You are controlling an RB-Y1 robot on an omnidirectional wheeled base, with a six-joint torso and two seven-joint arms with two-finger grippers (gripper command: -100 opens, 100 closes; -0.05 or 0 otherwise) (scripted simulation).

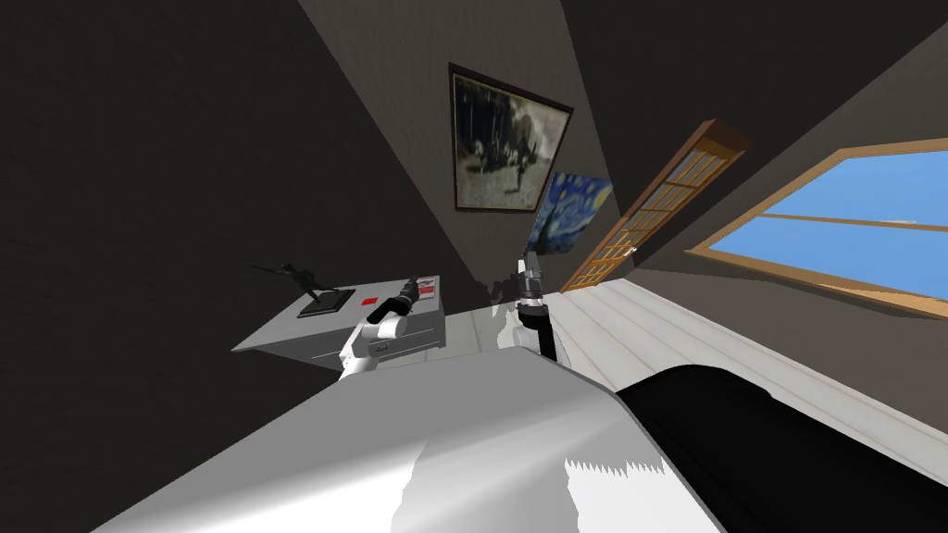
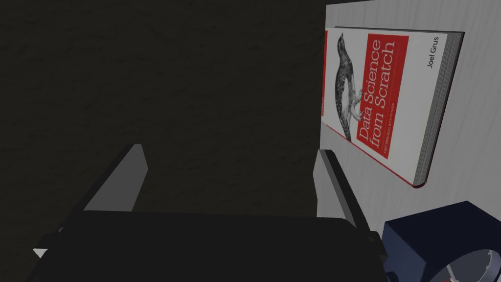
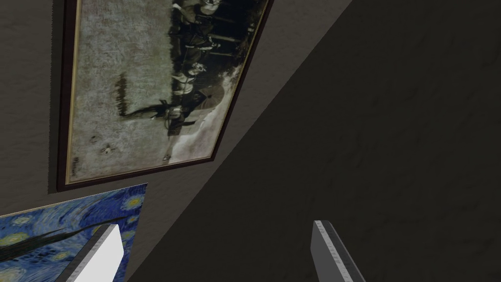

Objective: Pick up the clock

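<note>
The clock (image 2: 443,245) is a dark blue box with a round pale face. It stands on the light grey cabinet top (image 2: 477,122), close beside one finger (image 2: 332,183) of my left gripper (image 2: 227,181). That gripper is open and holds nothing, with dark wall showing between its fingers. The clock lies outside the gap, to the side of the gripper body. In the head view my left gripper (image 1: 414,289) reaches over the grey cabinet (image 1: 305,344). My right gripper (image 1: 528,266) is raised by the wall and open (image 3: 215,254).
A red and white book (image 2: 381,98) lies flat on the cabinet top just beyond the clock. A dark statuette (image 1: 310,282) and a small red item (image 1: 368,301) sit further along the cabinet. The dark wall rises right behind it.
</note>
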